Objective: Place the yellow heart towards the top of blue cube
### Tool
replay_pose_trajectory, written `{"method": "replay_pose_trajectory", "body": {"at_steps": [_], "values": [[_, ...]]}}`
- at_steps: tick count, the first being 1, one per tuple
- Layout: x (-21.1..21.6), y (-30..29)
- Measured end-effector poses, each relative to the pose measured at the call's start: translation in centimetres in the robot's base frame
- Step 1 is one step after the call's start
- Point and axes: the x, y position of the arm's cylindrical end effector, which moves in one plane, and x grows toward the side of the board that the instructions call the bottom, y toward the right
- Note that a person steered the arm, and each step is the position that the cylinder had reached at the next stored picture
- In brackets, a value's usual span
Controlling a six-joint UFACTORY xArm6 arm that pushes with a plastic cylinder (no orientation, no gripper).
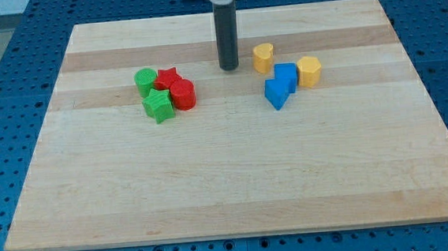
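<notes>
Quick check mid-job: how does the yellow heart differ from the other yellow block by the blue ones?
The yellow heart is notched on top; the other yellow block looks hexagonal. The heart stands apart, above the blue cube; the other block touches the cube's right side. My tip is just left of the heart, farther from the other block. Both are the same yellow.

One view — high, front-on, whole board (237, 196)
</notes>
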Motion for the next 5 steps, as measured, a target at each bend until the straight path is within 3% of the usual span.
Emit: {"method": "replay_pose_trajectory", "body": {"at_steps": [1,5], "values": [[-2.7,0.9],[-0.3,8.6]]}}
